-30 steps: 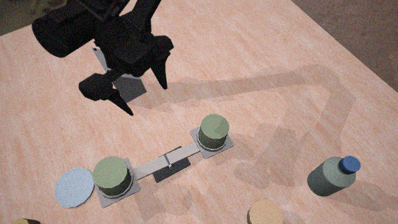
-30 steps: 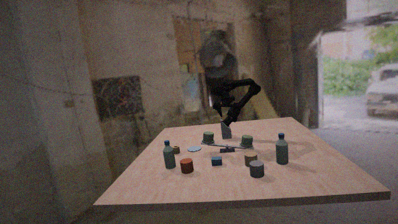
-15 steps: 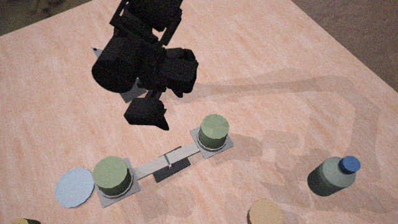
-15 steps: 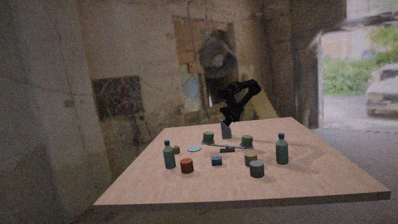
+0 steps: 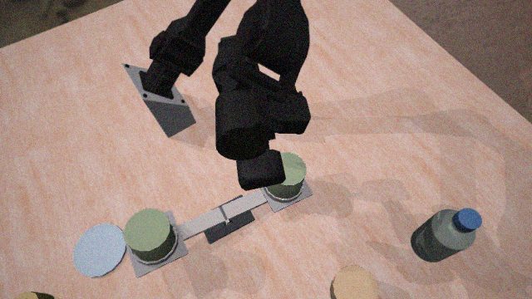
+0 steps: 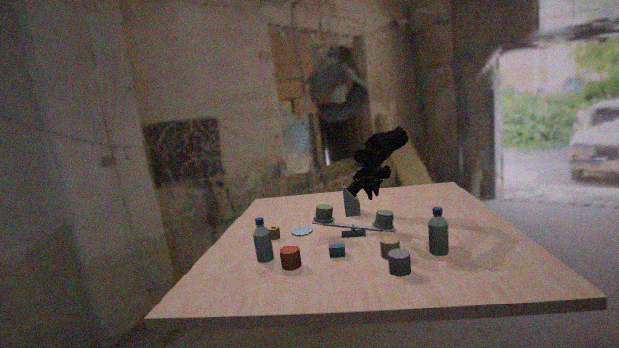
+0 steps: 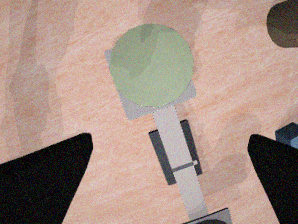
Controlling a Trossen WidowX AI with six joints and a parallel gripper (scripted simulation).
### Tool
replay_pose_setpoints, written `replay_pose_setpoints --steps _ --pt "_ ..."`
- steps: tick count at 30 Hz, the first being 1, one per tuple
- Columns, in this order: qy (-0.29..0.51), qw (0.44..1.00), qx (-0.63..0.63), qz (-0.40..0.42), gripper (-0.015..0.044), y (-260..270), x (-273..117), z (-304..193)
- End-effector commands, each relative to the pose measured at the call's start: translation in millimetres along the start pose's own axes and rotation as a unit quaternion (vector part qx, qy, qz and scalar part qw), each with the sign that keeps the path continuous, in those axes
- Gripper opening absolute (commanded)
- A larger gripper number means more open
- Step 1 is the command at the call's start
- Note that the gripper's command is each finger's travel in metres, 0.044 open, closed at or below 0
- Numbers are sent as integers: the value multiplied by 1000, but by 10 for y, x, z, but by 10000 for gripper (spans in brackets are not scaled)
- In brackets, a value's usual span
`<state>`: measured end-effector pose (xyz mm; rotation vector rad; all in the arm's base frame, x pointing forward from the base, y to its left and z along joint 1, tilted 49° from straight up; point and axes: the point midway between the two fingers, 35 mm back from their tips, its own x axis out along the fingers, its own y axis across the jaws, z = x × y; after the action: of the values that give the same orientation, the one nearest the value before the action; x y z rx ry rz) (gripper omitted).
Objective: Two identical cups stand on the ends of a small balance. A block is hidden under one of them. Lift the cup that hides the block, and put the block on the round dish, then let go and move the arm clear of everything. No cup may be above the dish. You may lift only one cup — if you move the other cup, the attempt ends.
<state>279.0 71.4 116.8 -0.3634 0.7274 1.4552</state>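
Fingers of the gripper (image 7: 166,183) stood fully spread and empty, above the balance (image 5: 224,213), over the right cup (image 5: 293,170); the left cup (image 5: 149,234) sat beside the dish (image 5: 97,250).

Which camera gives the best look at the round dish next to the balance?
The top view: the pale blue round dish shows whole, lying flat beside the cup at the balance's end. The exterior view shows it only as a small thin ellipse. The wrist view does not take it in.
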Motion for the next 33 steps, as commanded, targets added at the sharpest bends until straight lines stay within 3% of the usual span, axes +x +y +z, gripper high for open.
replay_pose_setpoints --steps 1,9,33 --pt "15 997 -65 28 440 3 139 152" --pt "25 985 -159 69 440 33 341 354" --pt "25 984 -161 69 440 59 632 339"
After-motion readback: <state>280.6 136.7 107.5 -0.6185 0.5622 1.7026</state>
